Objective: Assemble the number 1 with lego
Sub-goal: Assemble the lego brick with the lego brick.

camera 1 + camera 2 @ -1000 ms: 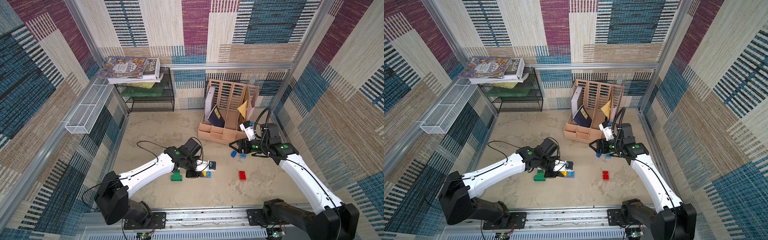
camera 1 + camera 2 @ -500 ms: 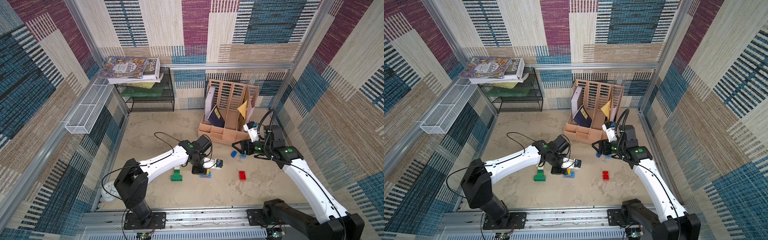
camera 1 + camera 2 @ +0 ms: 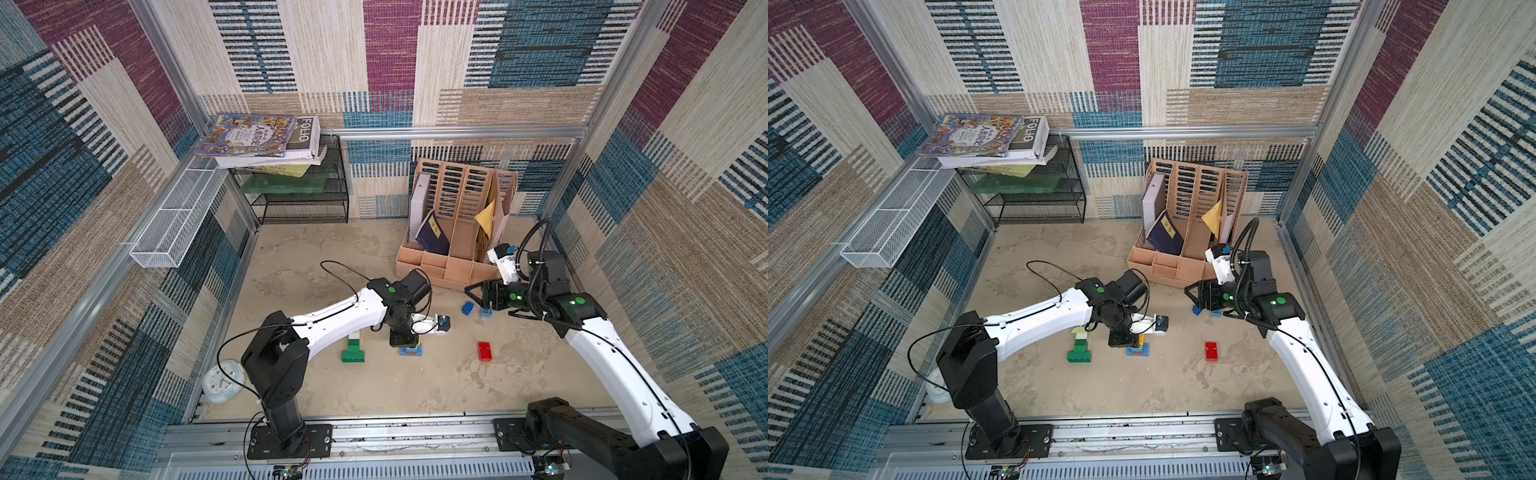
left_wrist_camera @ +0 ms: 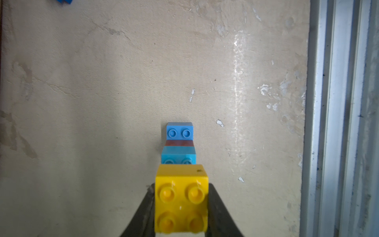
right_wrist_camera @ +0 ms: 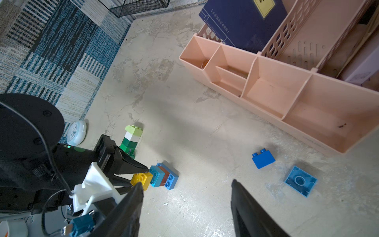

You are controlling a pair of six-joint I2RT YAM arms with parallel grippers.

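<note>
Lego brick (image 4: 181, 200), glossy yellow, studded, pinched by left fingers (image 4: 144, 213).

left arm (image 3: 332, 320) elbow raised | left claw (image 3: 406, 344) moved yellow brick

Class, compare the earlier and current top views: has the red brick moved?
No. In a top view the red brick lies where it did before, at the same offset from the fixed pink desk organiser.

Bright yellow brick (image 4: 181, 202), red brick (image 3: 484, 351)
</note>
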